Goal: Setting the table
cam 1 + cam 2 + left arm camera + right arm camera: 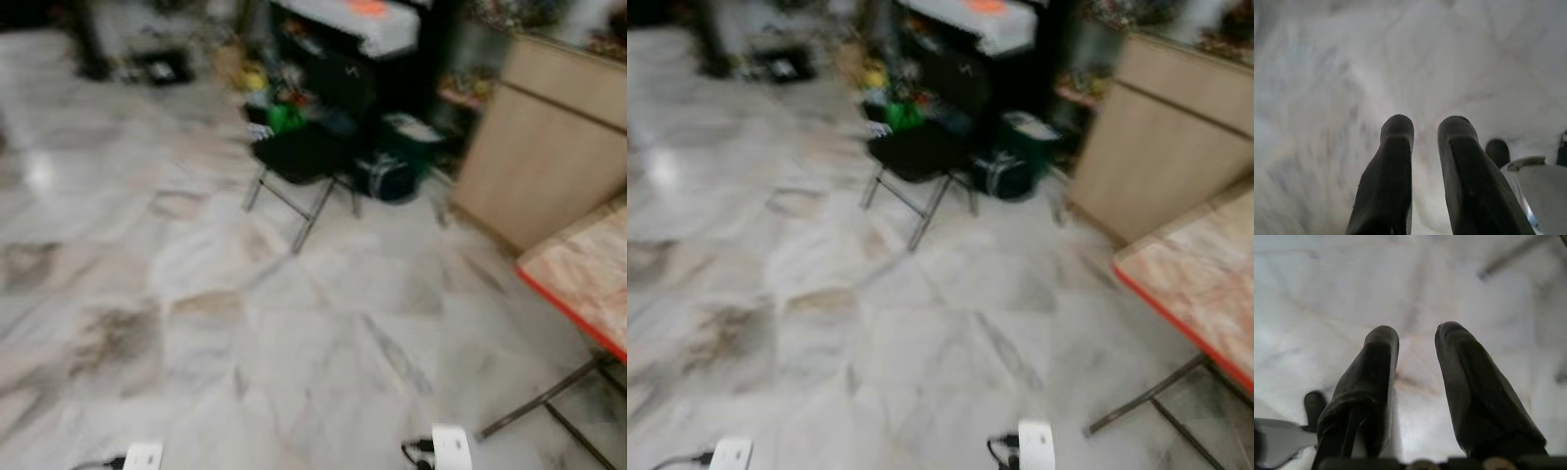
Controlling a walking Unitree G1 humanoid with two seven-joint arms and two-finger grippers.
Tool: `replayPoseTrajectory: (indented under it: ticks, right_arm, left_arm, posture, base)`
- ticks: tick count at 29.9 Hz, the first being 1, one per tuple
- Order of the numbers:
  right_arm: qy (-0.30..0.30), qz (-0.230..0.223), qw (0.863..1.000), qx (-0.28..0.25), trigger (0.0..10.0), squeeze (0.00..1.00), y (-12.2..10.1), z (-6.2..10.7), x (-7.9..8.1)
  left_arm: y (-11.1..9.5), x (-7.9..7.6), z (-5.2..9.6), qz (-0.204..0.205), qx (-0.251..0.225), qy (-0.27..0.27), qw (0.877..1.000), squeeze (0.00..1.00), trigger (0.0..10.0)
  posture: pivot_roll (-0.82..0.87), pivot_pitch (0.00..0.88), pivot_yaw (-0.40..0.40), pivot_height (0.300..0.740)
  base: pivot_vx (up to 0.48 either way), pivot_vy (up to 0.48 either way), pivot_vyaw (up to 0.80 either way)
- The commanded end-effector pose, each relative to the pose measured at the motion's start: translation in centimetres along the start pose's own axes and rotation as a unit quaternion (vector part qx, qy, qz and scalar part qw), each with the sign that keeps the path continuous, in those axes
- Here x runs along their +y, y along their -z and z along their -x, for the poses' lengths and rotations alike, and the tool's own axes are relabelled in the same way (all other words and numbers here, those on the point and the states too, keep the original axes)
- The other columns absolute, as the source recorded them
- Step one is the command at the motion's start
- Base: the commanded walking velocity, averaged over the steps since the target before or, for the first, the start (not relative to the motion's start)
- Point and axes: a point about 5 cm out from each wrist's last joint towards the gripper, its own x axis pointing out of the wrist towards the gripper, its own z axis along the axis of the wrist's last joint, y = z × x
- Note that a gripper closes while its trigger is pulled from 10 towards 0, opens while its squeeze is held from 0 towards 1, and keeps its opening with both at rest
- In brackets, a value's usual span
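Marble floor point(294, 343), red-edged table point(588, 274) at right, edge running diagonally, blurred

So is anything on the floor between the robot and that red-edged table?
Nothing visible. The table stands ahead to the right across bare marble floor. The black folding chair and the bags behind it sit further off, ahead and left of that line. Both views are blurred, so small items could be missed.
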Motion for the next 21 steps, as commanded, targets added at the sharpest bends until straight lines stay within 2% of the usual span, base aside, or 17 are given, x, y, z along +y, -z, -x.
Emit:
replayPoseTrajectory:
  ticks: [1, 8, 21]
  right_arm:
    - [-0.053, -0.055, 0.997, 0.013, 10.0, 0.00, -1.2, -0.4, 0.5]
    - [-0.049, -0.055, 0.997, 0.011, 10.0, 0.00, -1.6, -0.5, 0.0]
    - [-0.052, -0.061, 0.997, 0.010, 10.0, 0.00, -1.9, -0.5, 0.7]
  left_arm:
    - [1.9, 0.8, 0.4, 0.107, 0.025, -0.023, 0.994, 0.00, 10.0]
    - [2.0, 0.7, 0.5, 0.106, 0.026, -0.018, 0.994, 0.00, 10.0]
    - [1.8, 2.1, 0.6, 0.094, 0.026, -0.020, 0.995, 0.00, 10.0]
  posture:
    - [0.24, 0.000, -0.203, 0.740]
    - [0.24, 0.013, -0.201, 0.740]
    - [0.24, 0.016, -0.181, 0.740]
  base:
    - [0.000, 0.000, -0.79]
    - [0.000, 0.000, -0.79]
    - [0.000, 0.000, -0.79]
